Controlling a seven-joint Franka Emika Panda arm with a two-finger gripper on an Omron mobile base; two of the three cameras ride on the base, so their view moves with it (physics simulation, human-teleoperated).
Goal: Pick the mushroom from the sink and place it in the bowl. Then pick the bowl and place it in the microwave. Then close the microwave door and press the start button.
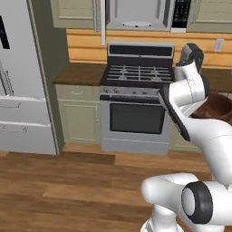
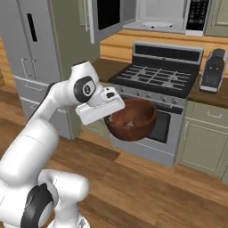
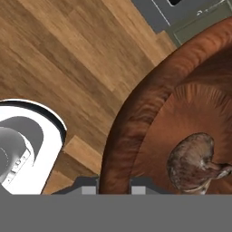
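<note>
My gripper (image 3: 114,185) is shut on the near rim of the dark brown bowl (image 2: 133,118), holding it in the air in front of the range, about level with the oven door. The mushroom (image 3: 195,161), brown with a pale underside, lies on the bowl's bottom, and in the right base view the mushroom (image 2: 130,123) is a small speck. The bowl (image 1: 218,106) peeks out behind my arm. Above the stove, the microwave (image 2: 160,15) shows its pale interior. The microwave door (image 2: 104,15) is swung open to the left. The sink is out of view.
The range with its gas burners (image 2: 156,75) and black oven window (image 1: 137,118) stands straight ahead. A grey fridge (image 1: 18,77) is on the left, and a dark coffee machine (image 2: 213,69) sits on the right counter. Wood floor (image 1: 68,190) lies below.
</note>
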